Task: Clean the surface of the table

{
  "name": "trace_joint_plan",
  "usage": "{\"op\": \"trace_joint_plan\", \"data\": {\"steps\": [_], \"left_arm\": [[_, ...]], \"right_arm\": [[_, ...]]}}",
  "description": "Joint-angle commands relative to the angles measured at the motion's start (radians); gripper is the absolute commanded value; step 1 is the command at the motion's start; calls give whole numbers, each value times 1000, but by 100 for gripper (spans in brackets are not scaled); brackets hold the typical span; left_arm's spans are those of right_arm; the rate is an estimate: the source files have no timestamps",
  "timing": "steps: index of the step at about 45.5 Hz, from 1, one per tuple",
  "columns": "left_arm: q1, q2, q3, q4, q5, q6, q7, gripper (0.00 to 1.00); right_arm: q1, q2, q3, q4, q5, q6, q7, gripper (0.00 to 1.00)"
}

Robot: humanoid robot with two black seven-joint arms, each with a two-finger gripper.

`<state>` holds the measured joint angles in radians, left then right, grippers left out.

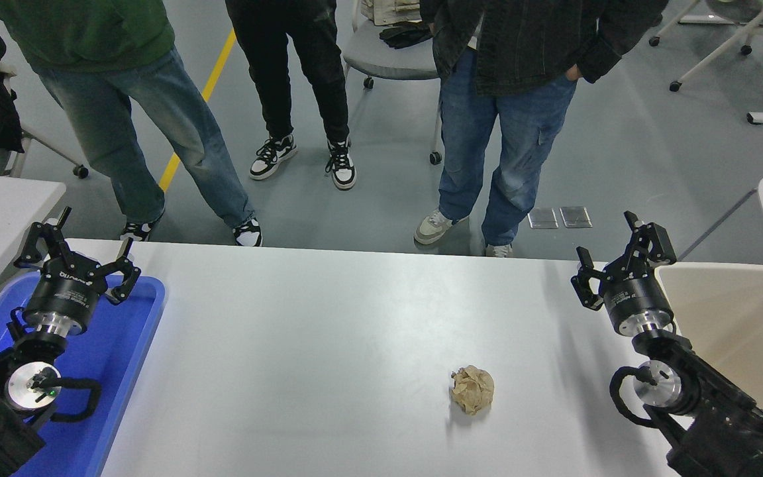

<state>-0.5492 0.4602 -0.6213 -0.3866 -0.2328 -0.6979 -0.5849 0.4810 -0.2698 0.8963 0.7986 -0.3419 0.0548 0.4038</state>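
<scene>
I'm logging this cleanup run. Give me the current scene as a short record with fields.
table surface: white-grey, one piece of litter on it
litter: crumpled brown paper ball, right of centre, untouched
right hand: open, empty, above the table's far right edge, beyond the ball
left hand: open, parked over the blue tray
beige bin: right of the table
people: three standing at the far side
</scene>
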Motion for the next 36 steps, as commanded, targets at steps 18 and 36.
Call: {"op": "trace_joint_plan", "data": {"steps": [18,36], "left_arm": [[0,0,0,0,1,0,0,100],[0,0,0,0,1,2,2,100]], "right_arm": [[117,-408,-552,682,-485,-205,-569,100],[562,-358,-1076,669,-635,-98,-729,100]]}}
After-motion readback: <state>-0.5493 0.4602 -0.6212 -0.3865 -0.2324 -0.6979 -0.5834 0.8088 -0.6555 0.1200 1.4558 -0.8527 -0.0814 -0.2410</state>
